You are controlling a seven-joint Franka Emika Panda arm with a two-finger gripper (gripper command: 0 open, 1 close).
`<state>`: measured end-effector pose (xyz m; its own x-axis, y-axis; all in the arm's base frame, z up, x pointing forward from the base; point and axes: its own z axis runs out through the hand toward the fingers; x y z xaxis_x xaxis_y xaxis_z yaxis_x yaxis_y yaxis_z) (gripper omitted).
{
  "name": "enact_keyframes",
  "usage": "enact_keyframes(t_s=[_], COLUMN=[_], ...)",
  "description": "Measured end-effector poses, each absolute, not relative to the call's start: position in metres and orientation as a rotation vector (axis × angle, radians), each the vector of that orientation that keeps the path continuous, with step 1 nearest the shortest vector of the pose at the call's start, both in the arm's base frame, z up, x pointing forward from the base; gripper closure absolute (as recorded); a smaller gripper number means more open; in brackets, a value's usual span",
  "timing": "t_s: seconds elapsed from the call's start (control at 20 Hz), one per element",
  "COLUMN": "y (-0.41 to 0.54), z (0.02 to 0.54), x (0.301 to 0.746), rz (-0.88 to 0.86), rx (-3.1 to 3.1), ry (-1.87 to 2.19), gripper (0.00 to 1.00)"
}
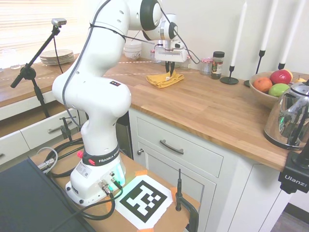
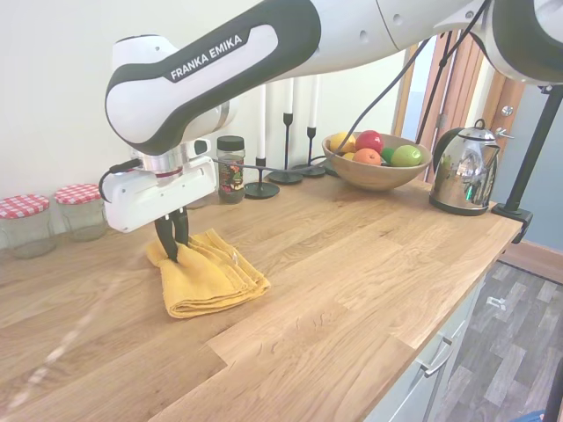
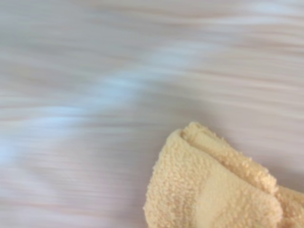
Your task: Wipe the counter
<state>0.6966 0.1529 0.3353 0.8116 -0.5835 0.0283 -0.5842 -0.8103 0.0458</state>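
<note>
Cloth: because it is pinched at one edge, the yellow terry cloth (image 2: 209, 277) bunches up there while the rest lies folded and flat on the wood, ready to be dragged.
Jaws: the gripper (image 2: 173, 249) points straight down with its jaws closed tight on the cloth's raised back edge, low enough, I'd judge, to press the fabric against the surface.
Table: the honey-brown butcher-block table (image 2: 352, 264) runs long over white cabinets; the cloth sits toward its wall side, with open wood in front of it and out to the front edge.
Wrist view: a corner of the cloth (image 3: 213, 190) shows sharp against streaked, smeared wood, which looks to me like a sweep under way.
Neighbours: three red-checked jars (image 2: 53, 220) and a spice jar (image 2: 230, 169) stand along the wall just behind the cloth; the fruit bowl (image 2: 374, 167), candlesticks (image 2: 286, 145) and kettle (image 2: 464, 169) sit well apart at the far end.
Risk: a stroke toward the wall could nudge the jars, so I'd expect passes along the open planks.
</note>
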Motion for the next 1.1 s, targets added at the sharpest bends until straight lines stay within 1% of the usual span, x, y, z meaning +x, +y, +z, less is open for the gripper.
enact_keyframes(t_s=[0.15, 0.4, 1.1], y=[0.09, 0.001, -0.163], z=[0.335, 0.334, 0.33], x=[0.695, 0.679, 0.63], rz=[0.027, 0.044, 0.062], rx=[2.937, 2.932, 2.959], ry=[-1.002, -1.079, -1.277], gripper=[1.0, 1.0, 1.0])
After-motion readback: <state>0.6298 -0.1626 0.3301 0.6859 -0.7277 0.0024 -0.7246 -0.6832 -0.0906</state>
